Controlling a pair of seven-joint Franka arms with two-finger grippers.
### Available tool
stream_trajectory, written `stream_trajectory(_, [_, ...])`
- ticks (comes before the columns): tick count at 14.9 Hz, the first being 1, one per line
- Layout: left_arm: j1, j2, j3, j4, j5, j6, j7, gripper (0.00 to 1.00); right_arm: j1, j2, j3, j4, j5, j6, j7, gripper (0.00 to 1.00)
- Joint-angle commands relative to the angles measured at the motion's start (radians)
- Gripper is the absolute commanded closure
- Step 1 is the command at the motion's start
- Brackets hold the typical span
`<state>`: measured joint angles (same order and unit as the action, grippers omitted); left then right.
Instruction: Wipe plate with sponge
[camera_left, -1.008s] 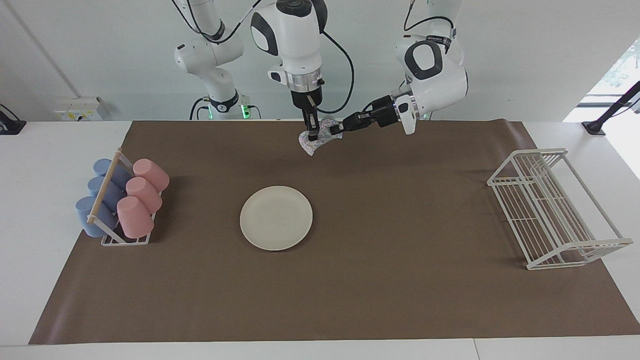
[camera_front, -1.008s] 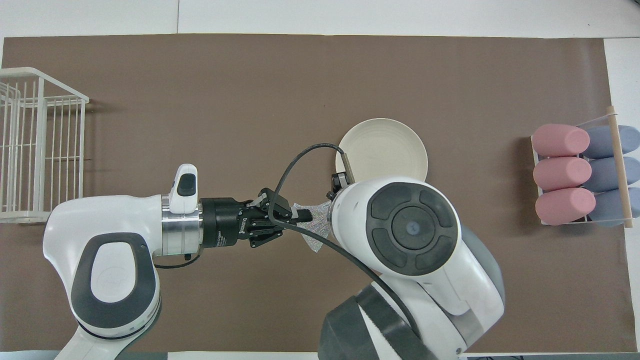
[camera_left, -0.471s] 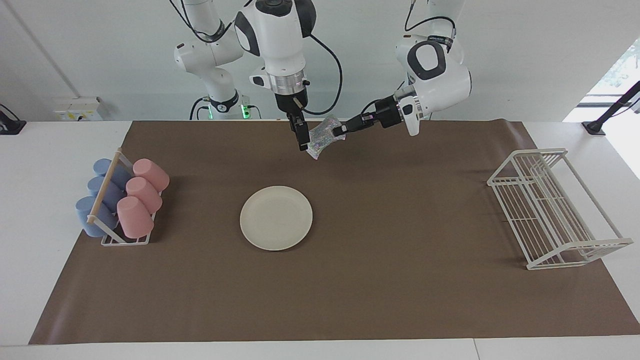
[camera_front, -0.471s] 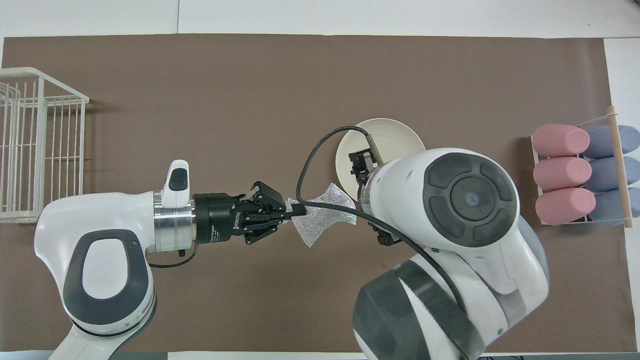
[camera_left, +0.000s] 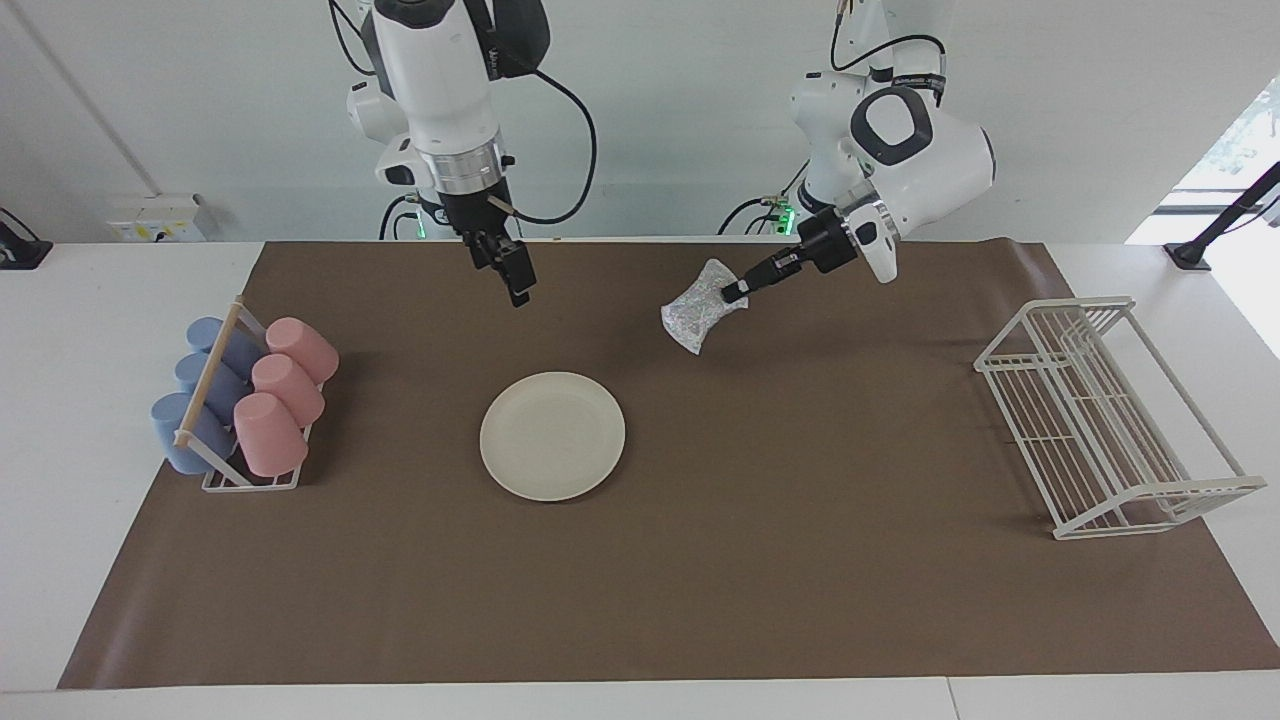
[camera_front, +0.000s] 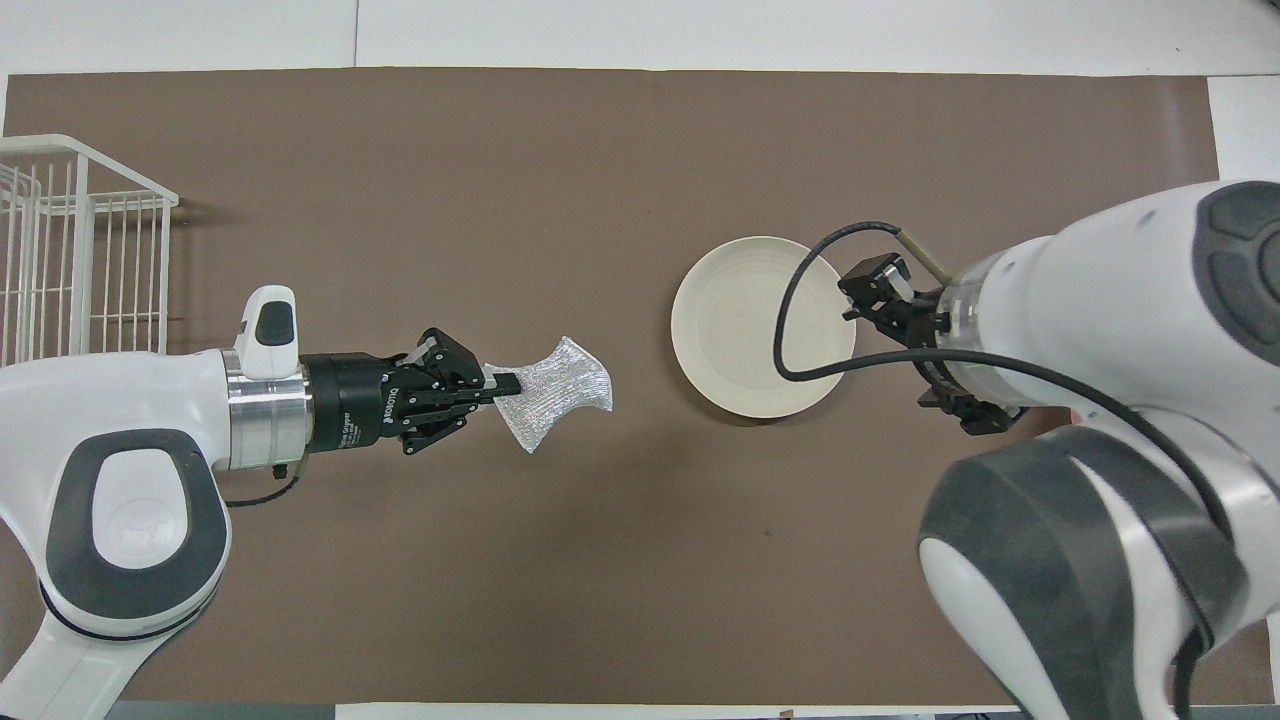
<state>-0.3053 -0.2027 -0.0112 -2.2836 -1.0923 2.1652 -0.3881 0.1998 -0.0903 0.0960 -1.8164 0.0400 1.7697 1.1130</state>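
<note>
The sponge (camera_left: 694, 311) is hanging pinched in the left gripper (camera_left: 737, 291), moving away from the plate (camera_left: 552, 435) mid-mat, while the right gripper (camera_left: 512, 277) is drawing away, parted and empty.

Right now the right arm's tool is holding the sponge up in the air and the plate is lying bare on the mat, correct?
Not quite: the left tool holds the sponge, as the facing view shows. The right tool is empty. The plate does lie bare.
</note>
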Motion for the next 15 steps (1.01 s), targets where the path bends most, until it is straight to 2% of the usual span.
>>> stream_trajectory(1, [0.141, 0.019, -0.007, 0.032, 0.074, -0.147, -0.012, 1.0, -0.092, -0.019, 0.011, -0.003, -0.012, -0.077, -0.265, 0.0])
stream_trajectory(5, [0.274, 0.043, -0.007, 0.113, 0.127, -0.39, 0.028, 1.0, -0.198, -0.025, 0.011, 0.015, -0.012, -0.113, -0.624, 0.0])
stream_trajectory(8, [0.342, 0.081, -0.007, 0.206, 0.163, -0.56, 0.034, 1.0, -0.232, -0.016, 0.011, 0.031, -0.017, -0.105, -0.803, 0.0])
stream_trajectory(9, [0.357, 0.095, -0.007, 0.239, 0.175, -0.606, 0.035, 1.0, -0.224, -0.01, -0.007, 0.035, -0.019, -0.105, -0.83, 0.0])
stream_trajectory(11, [0.38, 0.117, -0.007, 0.294, 0.201, -0.689, 0.046, 1.0, -0.165, 0.015, -0.099, 0.072, -0.019, -0.09, -0.968, 0.0])
stream_trajectory(13, [0.397, 0.128, -0.006, 0.32, 0.223, -0.752, 0.08, 1.0, -0.151, 0.04, -0.168, 0.121, -0.026, -0.09, -1.082, 0.0])
stream_trajectory(15, [0.425, 0.135, -0.006, 0.348, 0.247, -0.824, 0.13, 1.0, -0.134, 0.052, -0.196, 0.137, -0.079, -0.089, -1.172, 0.0])
